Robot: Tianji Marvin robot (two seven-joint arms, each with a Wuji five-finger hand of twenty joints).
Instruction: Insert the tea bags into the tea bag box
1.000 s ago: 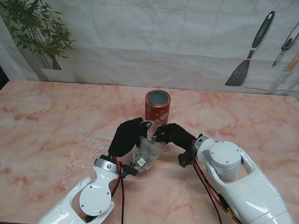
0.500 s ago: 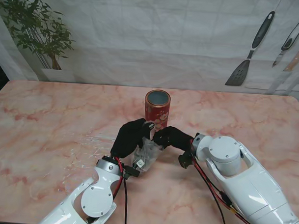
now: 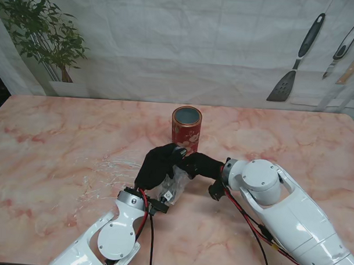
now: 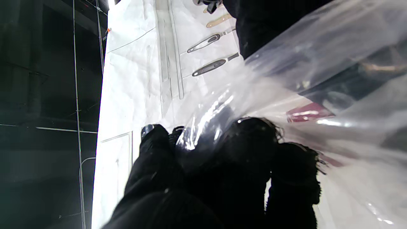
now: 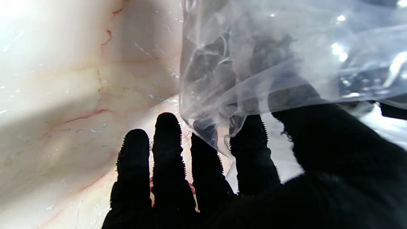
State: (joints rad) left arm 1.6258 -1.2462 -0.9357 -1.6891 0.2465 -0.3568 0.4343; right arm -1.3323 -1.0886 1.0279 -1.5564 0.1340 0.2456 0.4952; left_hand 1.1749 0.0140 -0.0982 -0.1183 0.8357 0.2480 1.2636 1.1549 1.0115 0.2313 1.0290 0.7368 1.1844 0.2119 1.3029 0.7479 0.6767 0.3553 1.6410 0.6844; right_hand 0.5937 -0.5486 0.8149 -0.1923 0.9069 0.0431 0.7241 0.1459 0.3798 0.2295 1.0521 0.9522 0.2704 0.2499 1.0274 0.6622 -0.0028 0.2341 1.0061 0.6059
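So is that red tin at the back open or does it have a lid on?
Open. The red tin stands upright with no lid; the stand view looks into its grey inside.

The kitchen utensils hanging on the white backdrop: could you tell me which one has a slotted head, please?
The black slotted spatula, the leftmost of the three. Its broad head has slots; the two utensils to its right show only slim handles and narrow tips.
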